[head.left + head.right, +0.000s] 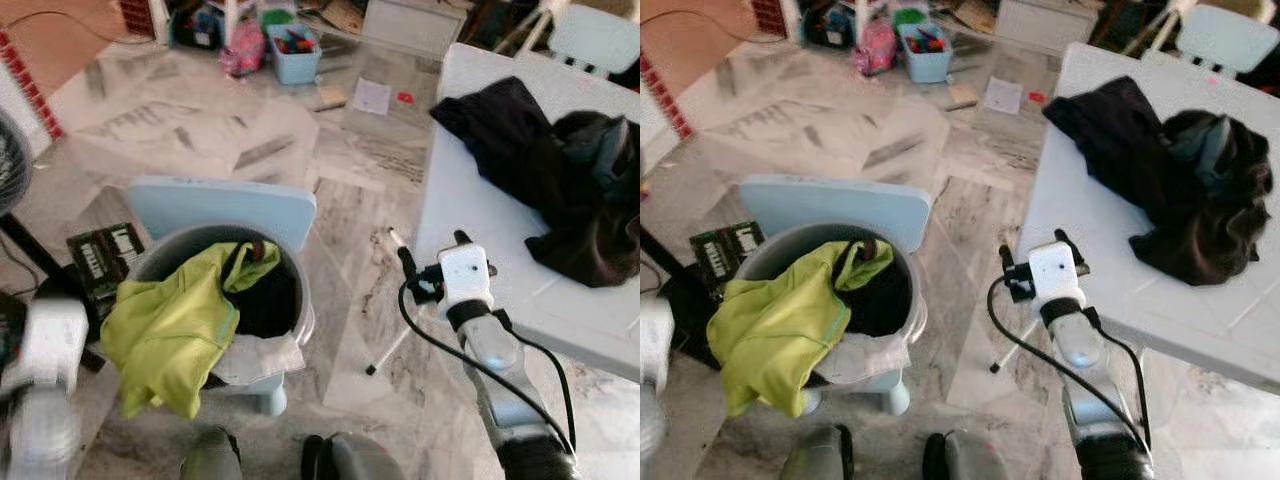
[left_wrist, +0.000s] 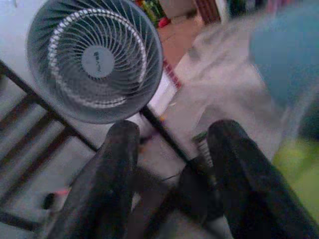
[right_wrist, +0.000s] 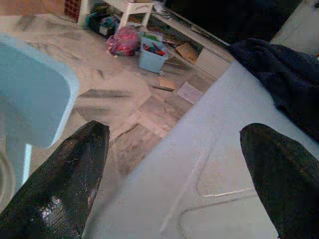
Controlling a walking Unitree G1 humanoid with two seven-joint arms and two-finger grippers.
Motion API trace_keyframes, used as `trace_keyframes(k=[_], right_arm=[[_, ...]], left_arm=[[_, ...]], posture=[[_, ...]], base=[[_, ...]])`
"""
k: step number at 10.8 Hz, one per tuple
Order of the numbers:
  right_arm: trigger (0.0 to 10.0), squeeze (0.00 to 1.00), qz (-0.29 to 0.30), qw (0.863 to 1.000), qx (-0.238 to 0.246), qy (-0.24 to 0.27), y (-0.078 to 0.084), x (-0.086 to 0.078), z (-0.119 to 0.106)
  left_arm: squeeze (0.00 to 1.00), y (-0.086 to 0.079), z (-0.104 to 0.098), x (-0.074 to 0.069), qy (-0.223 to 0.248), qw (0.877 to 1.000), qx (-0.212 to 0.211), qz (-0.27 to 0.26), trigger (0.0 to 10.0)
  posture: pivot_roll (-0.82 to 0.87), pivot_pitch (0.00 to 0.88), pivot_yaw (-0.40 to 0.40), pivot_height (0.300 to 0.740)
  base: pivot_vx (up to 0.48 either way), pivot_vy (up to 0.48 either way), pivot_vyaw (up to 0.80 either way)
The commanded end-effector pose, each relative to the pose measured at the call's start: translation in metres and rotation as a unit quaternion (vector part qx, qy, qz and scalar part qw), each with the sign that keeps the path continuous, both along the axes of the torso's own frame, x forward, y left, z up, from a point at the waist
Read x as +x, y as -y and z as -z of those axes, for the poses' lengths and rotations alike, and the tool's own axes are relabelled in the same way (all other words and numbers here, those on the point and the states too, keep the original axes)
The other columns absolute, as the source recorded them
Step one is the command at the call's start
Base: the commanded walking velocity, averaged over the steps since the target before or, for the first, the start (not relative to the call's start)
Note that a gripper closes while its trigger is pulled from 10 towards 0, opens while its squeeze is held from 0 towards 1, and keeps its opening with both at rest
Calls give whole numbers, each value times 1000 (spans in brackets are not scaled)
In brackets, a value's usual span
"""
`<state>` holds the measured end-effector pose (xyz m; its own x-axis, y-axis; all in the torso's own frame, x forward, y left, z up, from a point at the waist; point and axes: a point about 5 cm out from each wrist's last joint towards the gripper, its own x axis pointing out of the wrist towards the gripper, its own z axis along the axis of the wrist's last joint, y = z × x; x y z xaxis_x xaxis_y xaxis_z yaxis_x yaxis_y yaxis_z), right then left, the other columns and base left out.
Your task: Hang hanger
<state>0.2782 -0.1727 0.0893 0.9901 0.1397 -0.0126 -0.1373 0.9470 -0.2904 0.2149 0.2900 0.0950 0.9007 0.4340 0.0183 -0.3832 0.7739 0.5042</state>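
Observation:
My right gripper (image 1: 432,248) is open, held just off the near left edge of the white table (image 1: 470,190). In the right wrist view its two black fingers (image 3: 65,184) stand wide apart with nothing between them, over the table edge. A heap of dark clothes (image 1: 560,190) lies on the table, beyond and to the right of it. A yellow-green garment (image 1: 170,330) hangs over the rim of a grey basket (image 1: 303,300). My left gripper (image 2: 172,149) is open and empty, low at the left near a fan (image 2: 94,59). My left arm (image 1: 40,370) is blurred.
The basket sits on a light blue chair (image 1: 220,205). A thin white table leg stands on the marble floor between chair and table. A blue bin (image 1: 295,55), a pink bag and papers (image 1: 370,95) clutter the far floor. A dark stand is at the left.

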Motion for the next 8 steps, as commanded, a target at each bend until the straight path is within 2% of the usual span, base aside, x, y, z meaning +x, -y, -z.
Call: trace_keyframes(k=[1, 2, 3, 4, 5, 6, 7, 8], right_arm=[[10000, 0, -1, 1000, -9, -3, 4, -4, 1], [10000, 0, -5, 1000, -13, -6, 8, -10, -1], [10000, 0, -12, 1000, -23, -13, 17, -22, -4], [10000, 0, -12, 999, -33, -19, 26, -33, -7], [10000, 0, -11, 998, -51, -32, 38, -51, -10], [10000, 0, -9, 997, -68, -42, 48, -65, -12], [10000, 0, -15, 996, -79, -38, 49, -68, -16], [10000, 0, -22, 995, -87, -33, 47, -68, -22]], left_arm=[[1000, 6, 1, 9, -2, 999, -49, 21, 10000], [1000, 25, -3, 36, 5, 994, -82, 73, 10000], [1000, 39, -3, 54, 7, 989, -111, 94, 10000], [1000, 47, 1, 64, -6, 986, -126, 107, 10000], [1000, 58, 8, 81, -35, 979, -159, 121, 10000], [663, 70, 20, 94, -84, 970, -186, 133, 10000], [67, 75, 28, 101, -113, 963, -203, 137, 10000], [0, 80, 34, 107, -140, 954, -216, 151, 10000]], posture=[[18, 145, -142, 740], [-8, 161, -150, 740], [-61, 184, -162, 740], [-102, 202, -173, 740], [-135, 216, -179, 740], [-186, 235, -191, 740], [-210, 242, -193, 740], [-233, 248, -197, 740]], base=[[0, 0, 0], [0, 0, 0], [0, 0, 0], [0, 0, 0], [0, 0, 0], [0, 0, 0], [0, 0, 0], [0, 0, 0]])
